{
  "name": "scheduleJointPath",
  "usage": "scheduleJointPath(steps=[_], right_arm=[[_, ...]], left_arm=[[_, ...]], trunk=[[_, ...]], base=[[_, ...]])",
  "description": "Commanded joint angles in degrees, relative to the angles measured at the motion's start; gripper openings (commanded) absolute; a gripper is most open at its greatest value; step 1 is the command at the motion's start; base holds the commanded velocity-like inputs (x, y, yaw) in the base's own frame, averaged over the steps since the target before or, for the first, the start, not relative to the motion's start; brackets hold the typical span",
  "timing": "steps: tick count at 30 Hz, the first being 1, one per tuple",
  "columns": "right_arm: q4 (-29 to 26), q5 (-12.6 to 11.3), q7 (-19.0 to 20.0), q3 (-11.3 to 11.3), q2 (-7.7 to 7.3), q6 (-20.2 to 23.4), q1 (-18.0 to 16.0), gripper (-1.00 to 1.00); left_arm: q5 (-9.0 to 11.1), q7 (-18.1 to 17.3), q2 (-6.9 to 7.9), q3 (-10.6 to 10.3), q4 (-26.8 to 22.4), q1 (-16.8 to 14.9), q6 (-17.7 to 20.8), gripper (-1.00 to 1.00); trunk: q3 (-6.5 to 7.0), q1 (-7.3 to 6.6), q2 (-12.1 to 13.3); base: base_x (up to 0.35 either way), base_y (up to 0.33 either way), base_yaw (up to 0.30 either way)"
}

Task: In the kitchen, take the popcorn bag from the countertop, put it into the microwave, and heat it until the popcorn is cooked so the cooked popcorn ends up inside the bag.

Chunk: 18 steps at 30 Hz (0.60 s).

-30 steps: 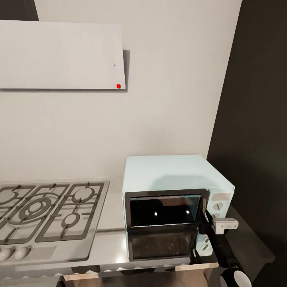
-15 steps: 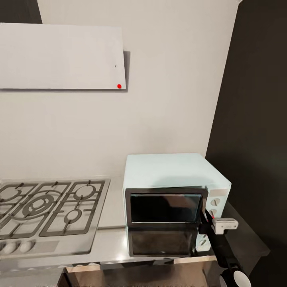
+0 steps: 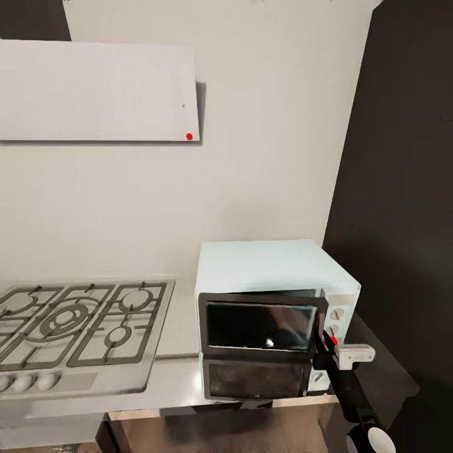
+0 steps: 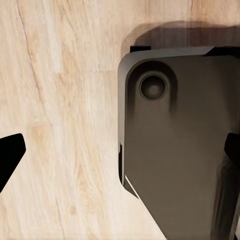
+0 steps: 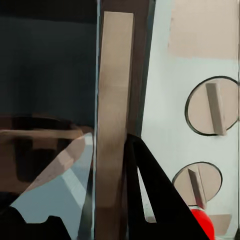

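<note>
Gripping the microwave (image 3: 270, 277) door handle (image 5: 114, 125), right hand (image 3: 327, 346).

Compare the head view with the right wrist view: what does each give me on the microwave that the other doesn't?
Head view alone: the whole microwave on the grey countertop, the gas hob beside it, the white hood above, and the right arm reaching to the door's knob-side edge.

Right wrist view alone: a close look at the door handle, a tan vertical bar, with a dark finger of the right gripper beside it.

Both: the glass door, the round knobs and the red dot.
</note>
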Motion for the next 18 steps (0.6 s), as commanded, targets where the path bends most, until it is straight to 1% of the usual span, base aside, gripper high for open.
scheduleJointPath(steps=[1,3,7,11,13,18], right_arm=[[0.0,-0.4,0.2,0.0,-0.04,-0.2,0.0,-1.00],[0.0,-0.4,0.1,0.0,-0.04,-0.2,0.0,-1.00],[0.0,-0.4,0.1,0.0,-0.04,-0.2,0.0,-1.00],[0.0,-0.4,0.2,0.0,-0.04,-0.2,0.0,-1.00],[0.0,-0.4,0.2,0.0,-0.04,-0.2,0.0,-1.00],[0.0,-0.4,0.2,0.0,-0.04,-0.2,0.0,-1.00]], left_arm=[[0.0,0.0,0.02,0.0,0.0,0.0,-0.1,1.00],[0.0,0.0,0.03,0.0,0.0,0.0,-0.1,1.00],[0.0,0.0,0.02,0.0,0.0,0.0,-0.1,1.00],[0.0,0.0,0.02,0.0,0.0,0.0,-0.1,1.00],[0.0,0.0,0.01,0.0,0.0,0.0,-0.1,1.00],[0.0,0.0,0.03,0.0,0.0,0.0,-0.1,1.00]], trunk=[[-0.08,0.00,-0.1],[-0.08,0.00,-0.1],[-0.08,0.00,-0.1],[-0.08,0.00,-0.1],[-0.08,0.00,-0.1],[-0.08,0.00,-0.1]], base=[[-0.218,0.000,0.000],[-0.241,0.000,0.000],[-0.066,0.000,0.000],[-0.208,0.000,0.000],[-0.083,0.004,0.000],[-0.131,0.064,0.000]])
